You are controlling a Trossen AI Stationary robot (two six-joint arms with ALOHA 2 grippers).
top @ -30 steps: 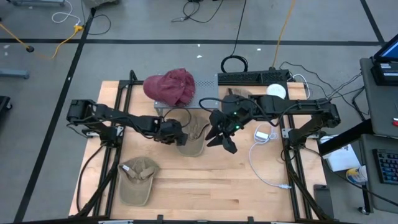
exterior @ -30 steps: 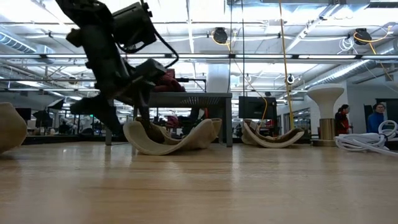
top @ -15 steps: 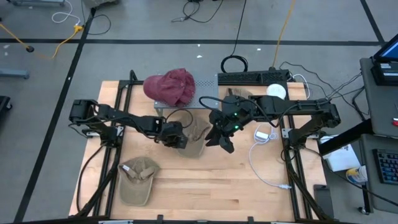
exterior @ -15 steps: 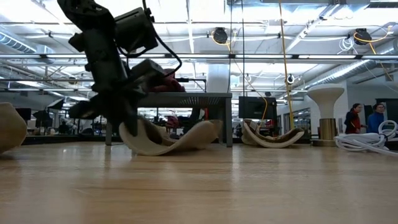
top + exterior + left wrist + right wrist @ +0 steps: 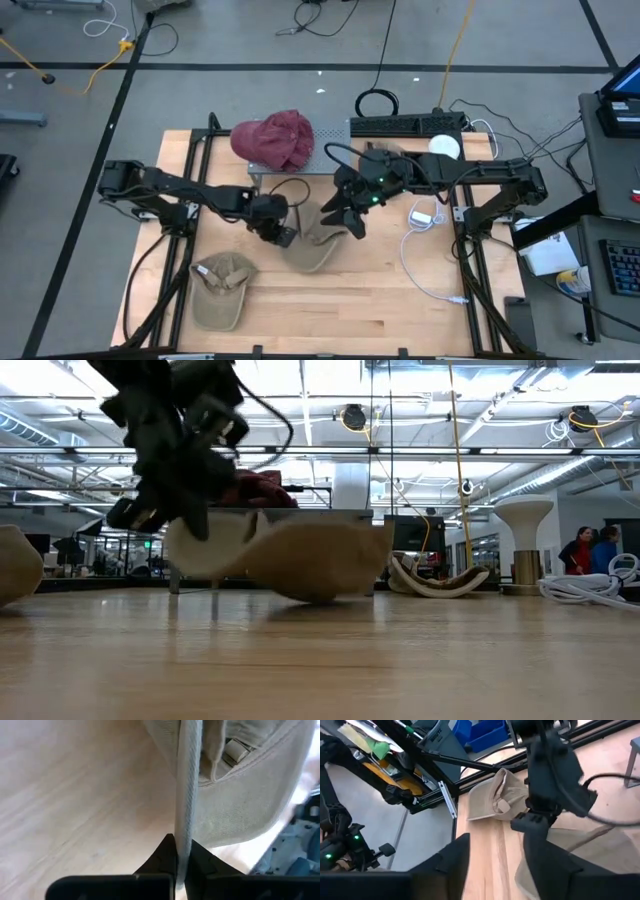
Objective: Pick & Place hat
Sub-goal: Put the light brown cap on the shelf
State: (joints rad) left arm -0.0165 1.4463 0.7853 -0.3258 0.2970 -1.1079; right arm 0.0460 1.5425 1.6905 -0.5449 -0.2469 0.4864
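Note:
A tan hat (image 5: 310, 250) hangs tilted just above the table's middle, with my left gripper (image 5: 283, 235) shut on it; the low view shows the tan hat (image 5: 285, 555) raised. My right gripper (image 5: 345, 218) hovers open above the table just to the hat's right, holding nothing. A red hat (image 5: 275, 138) sits on top of a grey stand (image 5: 330, 165) at the far side. A second tan hat (image 5: 222, 288) lies on the table near the left front. My left gripper pinches one edge of the tan hat (image 5: 182, 840) between its two fingers, the edge seen side-on in the wrist view. The fingers slant down from the table's left. The hat hangs tilted from the hold; whether its low end (image 5: 320, 595) touches the table, I cannot tell.
Cables, a power strip (image 5: 405, 125) and a white round object (image 5: 445, 145) lie at the far right. A white cable (image 5: 420, 265) loops over the right part of the table. Another tan hat (image 5: 435, 578) shows farther back in the low view.
My left gripper has shut on the tan hat's edge, then risen and turned, drawing toward the table's near edge. The hat, which lay curled on the table, has come up with it and tipped. My right gripper has turned a little in place.

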